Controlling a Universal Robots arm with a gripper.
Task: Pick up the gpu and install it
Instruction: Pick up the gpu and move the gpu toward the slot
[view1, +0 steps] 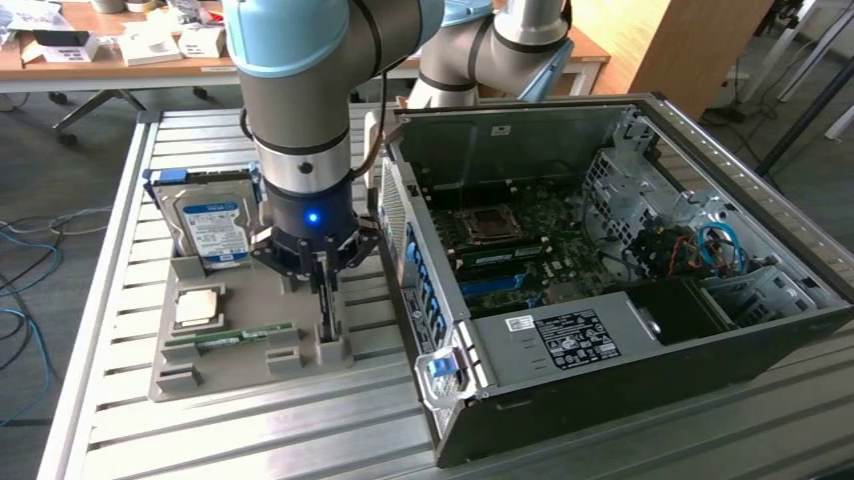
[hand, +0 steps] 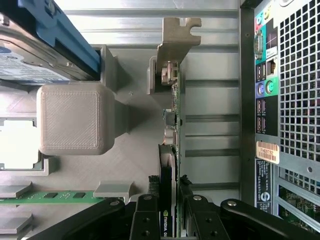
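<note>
Gripping the gpu (hand: 173, 120), which stands on edge in its slot along the grey tray's (view1: 180, 385) edge nearest the computer case (view1: 574, 410), the gripper (view1: 322, 268) is clamped on it; a straight, untilted lift looks safest.

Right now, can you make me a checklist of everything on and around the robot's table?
Surface: slatted metal table with a grey holder tray on it.
Job's things: gpu standing on edge in the tray, beside the open computer case.
Clutter: hard drive, memory stick and processor chip, all in the tray.
Grippers: gripper closed on the gpu.
Cables: blue cables inside the case; floor cables past the table's edge.
Surroundings: desk with boxes behind.
</note>
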